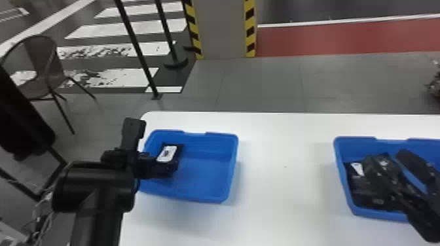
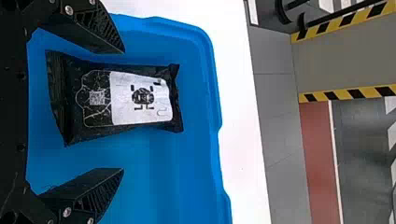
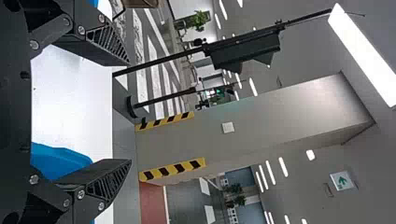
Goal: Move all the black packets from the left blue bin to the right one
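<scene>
The job looks close to done. In the left blue bin (image 1: 188, 195), near the table's far left corner, there is one black packet (image 2: 70, 100); no second one can be made out there. It lies label up toward the bin's left side, and looks to be the last to carry across.

The right blue bin (image 1: 342, 184) stands farther right along the far edge of the table (image 1: 281, 176), cut off by the head view's side. It holds several black packets (image 1: 360, 195), heaped against one another; the arm over them hides too much for a sure count. So: two bins, one packet on the left, and more than one on the right.

The left gripper (image 2: 123, 109) is down at the left bin, its jaws spread, one to each side of the packet, with bin floor showing in both gaps. It grips nothing. The next step, I judge, is to lower a little if needed, close across the packet's width, then lift it clear of the rim. The wrapping looks soft and may crease or slip if caught only near its end.

The right gripper (image 3: 123, 112) is over the right bin, jaws apart and empty; it would need to make room before the packet is set down there.
</scene>
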Robot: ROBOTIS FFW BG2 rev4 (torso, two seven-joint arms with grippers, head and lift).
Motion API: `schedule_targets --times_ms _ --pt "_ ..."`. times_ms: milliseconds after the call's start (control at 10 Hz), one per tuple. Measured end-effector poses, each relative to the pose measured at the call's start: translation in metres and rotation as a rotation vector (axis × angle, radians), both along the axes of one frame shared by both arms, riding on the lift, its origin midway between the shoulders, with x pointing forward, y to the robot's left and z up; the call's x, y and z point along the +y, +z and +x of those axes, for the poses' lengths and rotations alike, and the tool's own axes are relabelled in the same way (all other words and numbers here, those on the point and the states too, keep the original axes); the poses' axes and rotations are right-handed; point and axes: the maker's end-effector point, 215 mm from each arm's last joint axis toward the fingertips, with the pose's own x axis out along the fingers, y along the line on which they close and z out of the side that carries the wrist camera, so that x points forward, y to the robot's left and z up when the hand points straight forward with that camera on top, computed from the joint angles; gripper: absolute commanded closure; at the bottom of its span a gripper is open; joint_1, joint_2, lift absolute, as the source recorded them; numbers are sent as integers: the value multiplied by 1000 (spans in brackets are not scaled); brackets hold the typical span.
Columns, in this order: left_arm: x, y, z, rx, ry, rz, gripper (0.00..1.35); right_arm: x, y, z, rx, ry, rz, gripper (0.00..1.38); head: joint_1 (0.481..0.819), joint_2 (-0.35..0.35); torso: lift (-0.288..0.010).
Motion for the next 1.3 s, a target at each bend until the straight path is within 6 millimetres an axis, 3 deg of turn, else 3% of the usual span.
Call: schedule_targets --times_ms 300,500,700,800,1000,1100,1300 --pt "1 -3 -3 21 13 3 150 0 -1 0 3 2 5 309 695 210 -110" --pt "5 -9 -2 43 20 5 297 1 -2 1 4 5 9 309 695 215 -110" --pt "3 -29 -4 102 15 -8 409 1 -3 2 6 7 13 309 695 212 -110" --pt "6 -33 -6 118 24 -4 527 1 -2 2 5 8 14 311 695 216 -110" --pt "7 -35 -9 133 31 -7 1119 1 -3 2 7 9 16 312 695 219 -110" --pt "5 -34 -8 133 23 -8 1200 1 -4 1 8 9 17 315 695 218 -110" --pt "-4 -24 0 94 -31 -13 1207 1 -3 1 6 10 18 318 695 206 -110"
